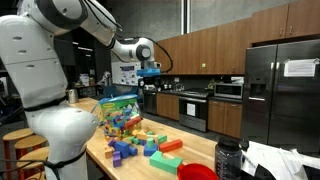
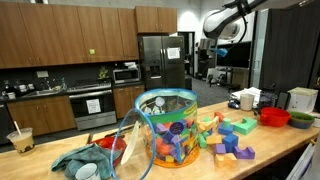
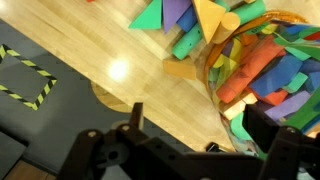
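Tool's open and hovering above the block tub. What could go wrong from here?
1. The tool hangs open, roughly over the rim of the clear tub; coming straight down, a finger may catch the rim and tip it.
2. The loose blocks lie crowded and touching; a grab may shove neighbours, and those near the edge of the counter could drop off.

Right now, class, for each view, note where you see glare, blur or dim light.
Wrist view: a glare spot shines on the wooden table, and the open gripper at the bottom is dark and blurred. In an exterior view, the clear tub reflects light on its wall, with dim cabinets behind. In an exterior view, the white robot arm looms bright close to the lens.
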`<state>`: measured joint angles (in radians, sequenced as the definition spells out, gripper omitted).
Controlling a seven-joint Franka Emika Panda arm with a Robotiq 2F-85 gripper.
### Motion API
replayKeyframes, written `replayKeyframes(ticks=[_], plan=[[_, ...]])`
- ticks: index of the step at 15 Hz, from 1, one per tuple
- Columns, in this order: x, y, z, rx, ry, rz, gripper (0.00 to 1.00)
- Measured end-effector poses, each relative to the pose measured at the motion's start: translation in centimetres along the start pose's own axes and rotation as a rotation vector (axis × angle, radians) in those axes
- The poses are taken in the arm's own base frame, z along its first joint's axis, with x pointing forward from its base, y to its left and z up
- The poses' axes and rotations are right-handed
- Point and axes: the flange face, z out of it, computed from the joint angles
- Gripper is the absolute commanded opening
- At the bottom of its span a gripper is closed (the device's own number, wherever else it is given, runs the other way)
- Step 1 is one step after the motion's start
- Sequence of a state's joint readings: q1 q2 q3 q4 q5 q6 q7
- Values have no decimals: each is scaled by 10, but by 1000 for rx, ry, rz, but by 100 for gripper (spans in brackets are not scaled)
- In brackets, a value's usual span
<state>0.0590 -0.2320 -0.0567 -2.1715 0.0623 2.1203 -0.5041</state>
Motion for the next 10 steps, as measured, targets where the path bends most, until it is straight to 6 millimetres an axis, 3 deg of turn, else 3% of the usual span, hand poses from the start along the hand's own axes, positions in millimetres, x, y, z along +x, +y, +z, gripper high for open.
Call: replayKeyframes(ticks=[10], plan=[[7, -30, 11, 101, -24, -35, 100]])
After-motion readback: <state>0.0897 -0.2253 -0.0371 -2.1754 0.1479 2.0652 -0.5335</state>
